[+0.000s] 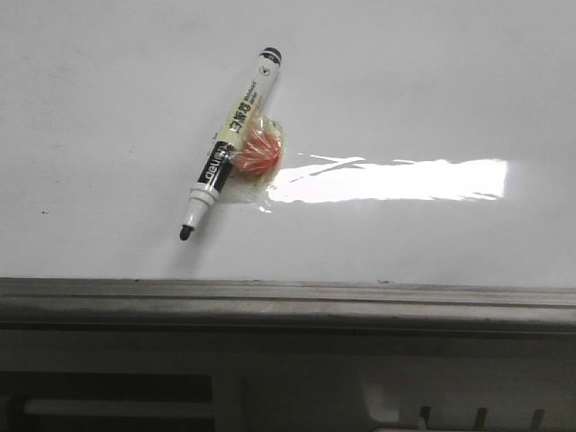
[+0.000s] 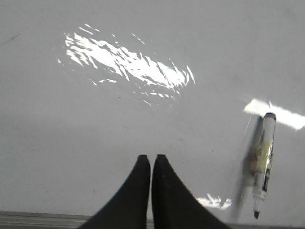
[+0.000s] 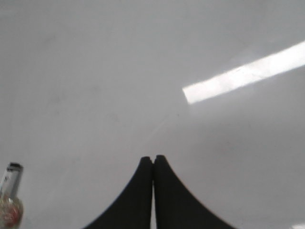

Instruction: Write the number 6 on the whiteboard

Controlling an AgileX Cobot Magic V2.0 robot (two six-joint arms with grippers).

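While whiteboard (image 1: pixel 117 108) bore no number 6, uncapped marker (image 1: pixel 230 144) lay upper centre, tip lower left, red taped pad (image 1: pixel 258 150) touching. Left gripper (image 2: pixel 151 160), right gripper (image 3: pixel 153 160) pressed together, empty. Advice: spread fingers, grasp barrel mid-length.

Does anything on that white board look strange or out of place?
Yes. The marker lying on the whiteboard has a crinkly clear wrap with an orange-red lump taped to its middle, which a plain pen would not have. Its black tip is uncapped. No number is drawn yet.
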